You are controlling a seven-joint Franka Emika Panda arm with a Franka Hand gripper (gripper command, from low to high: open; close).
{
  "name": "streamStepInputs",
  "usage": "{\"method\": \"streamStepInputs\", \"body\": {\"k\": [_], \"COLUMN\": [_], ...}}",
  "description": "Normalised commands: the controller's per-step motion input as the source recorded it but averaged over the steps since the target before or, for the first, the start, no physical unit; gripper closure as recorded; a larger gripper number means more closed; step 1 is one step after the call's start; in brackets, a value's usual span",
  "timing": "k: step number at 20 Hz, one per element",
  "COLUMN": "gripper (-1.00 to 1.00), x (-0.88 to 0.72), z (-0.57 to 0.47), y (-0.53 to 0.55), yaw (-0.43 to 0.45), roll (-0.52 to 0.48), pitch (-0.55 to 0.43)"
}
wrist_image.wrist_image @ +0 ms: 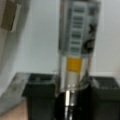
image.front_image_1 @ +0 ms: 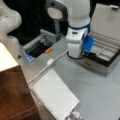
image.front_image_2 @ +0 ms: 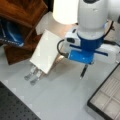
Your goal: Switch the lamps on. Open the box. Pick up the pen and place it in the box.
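The black-rimmed grey box [image.front_image_1: 101, 63] stands open at a front view's right, its grey-lined lid [image.front_image_1: 106, 21] raised and its grey compartments [image.front_image_1: 105, 50] showing. One corner of the box [image.front_image_2: 92, 100] also shows in a front view. My gripper [wrist_image.wrist_image: 72, 100] is shut on the pen [wrist_image.wrist_image: 75, 50], whose labelled barrel runs up between the two dark fingers [wrist_image.wrist_image: 40, 100]. In a front view the slim dark pen [image.front_image_2: 83, 71] hangs below the blue wrist part [image.front_image_2: 82, 56], above the table just left of the box. A white lamp shade [image.front_image_2: 65, 11] glows at the top.
A flat white slab [image.front_image_1: 55, 97] lies near a front view's bottom, with a white cable and plug [image.front_image_1: 50, 61] beside it. A grey metal frame stands past the table's edge at the left, near an orange bit. Wooden furniture [image.front_image_1: 12, 95] fills the lower left corner.
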Motion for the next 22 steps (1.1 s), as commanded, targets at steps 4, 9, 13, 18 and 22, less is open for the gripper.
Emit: {"method": "streamStepInputs", "body": {"k": [4,9,13,18,22], "gripper": [1.00,1.00,1.00,1.00,1.00], "x": [0.21,0.18,0.16,0.19,0.24], "z": [0.27,0.21,0.14,0.10,0.09], "y": [0.22,0.34,0.39,0.34,0.27], "yaw": [-0.402,-0.207,-0.150,-0.123,-0.099], "roll": [0.109,0.073,0.052,0.042,0.045], "pitch": [0.199,0.200,0.203,0.186,0.166]}}
